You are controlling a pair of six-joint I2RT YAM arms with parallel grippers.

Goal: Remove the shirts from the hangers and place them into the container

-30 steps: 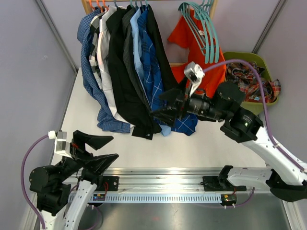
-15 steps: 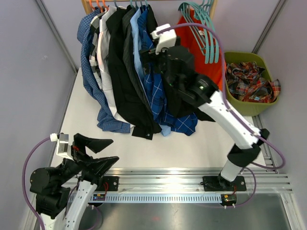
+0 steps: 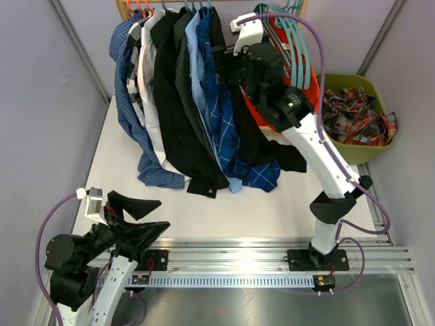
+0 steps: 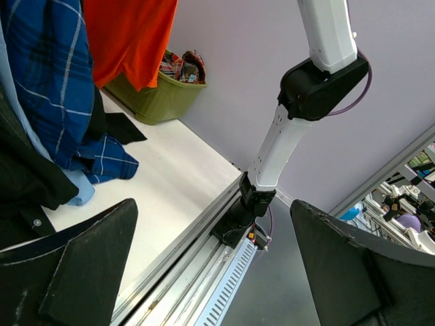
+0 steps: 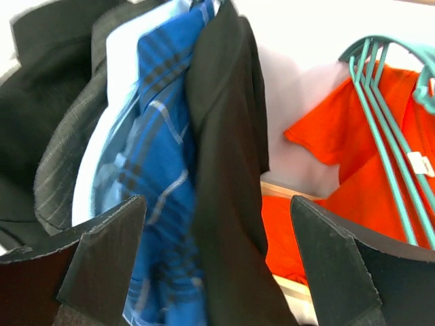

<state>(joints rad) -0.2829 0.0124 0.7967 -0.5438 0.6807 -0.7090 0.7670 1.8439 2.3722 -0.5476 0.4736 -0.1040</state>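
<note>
The right hand point(image 5: 216, 266), spread and empty, has swung up to the hanging black shirt point(image 5: 225, 136), apparently lining up the next removal.

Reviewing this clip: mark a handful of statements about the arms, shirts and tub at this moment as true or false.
1. The left end effector is shut on a hanger. False: it is open and holds nothing.
2. The right end effector is open, facing the black shirt. True.
3. The container has nothing in it. False: a red plaid garment lies inside.
4. Teal hangers hang by the orange shirt. True.
</note>
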